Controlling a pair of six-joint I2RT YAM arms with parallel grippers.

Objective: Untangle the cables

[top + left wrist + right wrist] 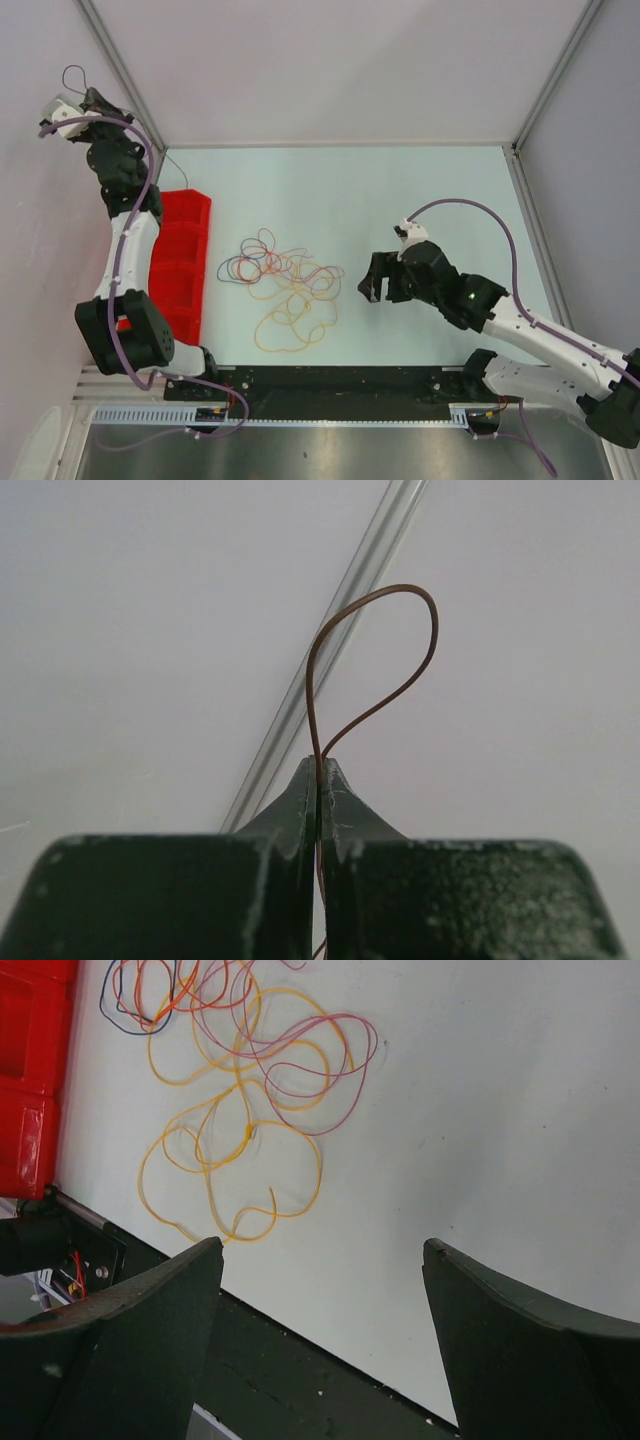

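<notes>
1. The tangle of cables (285,292) lies on the desk (430,190), between the red bin (190,215) and the right jaws. It is apart from both and nearer the desk's front edge than its back.
2. The right arm (470,300) is clearly the nearer one. Its jaws stand wide and hold nothing, and they hang just to the right of the heap at about the level of its middle.
3. The left arm (125,240) is lifted far off toward the back-left corner. Its jaws are pressed tight on one thin brown cable (310,690), and a small loop of it curls up beyond the tips.
4. We cannot tell whether that held strand runs back down into the heap; only a faint dark line shows near the bin.
5. The coming move turns on one relation: from the right jaws the heap lies to the left and slightly ahead. In the right wrist view it sits up and to the left of the gap, with no strand between the pads.
6. The heap runs on a slant, from dark blue loops (110,1015) on the bin side to broad orange loops (240,1140) toward the front edge.
7. The pink-red loop (345,1080) bulges out furthest toward the right jaws. We judge it the easiest strand to reach — a short leftward move and a descent should bring it between the open jaws.
</notes>
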